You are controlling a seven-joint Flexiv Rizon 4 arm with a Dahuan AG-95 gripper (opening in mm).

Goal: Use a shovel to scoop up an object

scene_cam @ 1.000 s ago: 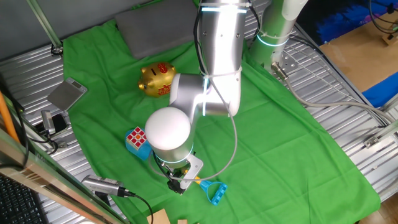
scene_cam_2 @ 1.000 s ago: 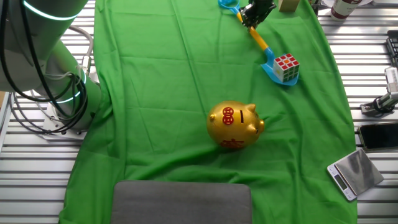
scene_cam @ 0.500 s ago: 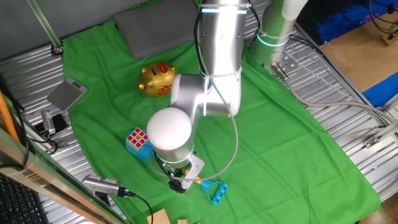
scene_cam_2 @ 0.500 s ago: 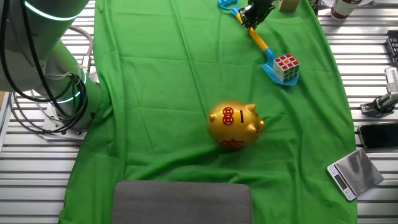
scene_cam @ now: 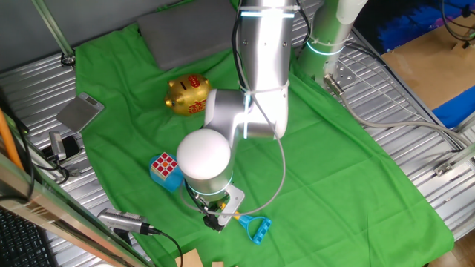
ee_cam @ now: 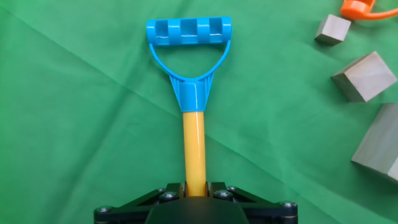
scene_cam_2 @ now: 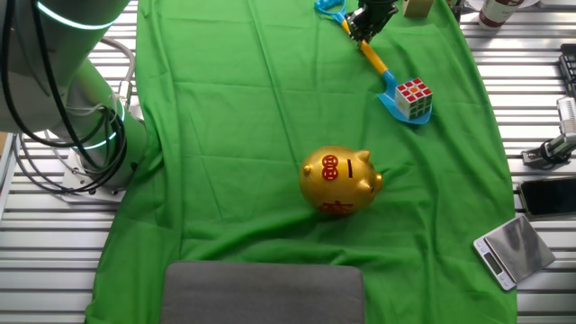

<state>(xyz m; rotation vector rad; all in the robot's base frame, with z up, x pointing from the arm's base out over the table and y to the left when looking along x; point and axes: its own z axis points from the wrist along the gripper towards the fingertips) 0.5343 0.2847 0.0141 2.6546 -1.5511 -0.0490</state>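
While shovel (scene_cam_2: 382, 70) holds cube (scene_cam_2: 415, 97), piggy bank (scene_cam_2: 340, 181) near

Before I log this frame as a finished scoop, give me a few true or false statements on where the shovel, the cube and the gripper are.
1. The gripper is shut on the yellow shaft of the shovel. True.
2. The cube sits on the shovel's blue blade. True.
3. The cube rests against the gold piggy bank. False: bare green cloth lies between them.
4. The gripper holds the shovel by its D-shaped end. False: in the hand view the blue end sticks out past the fingers, untouched.
5. Wooden blocks lie on the cloth near the shovel's D-shaped end. True.
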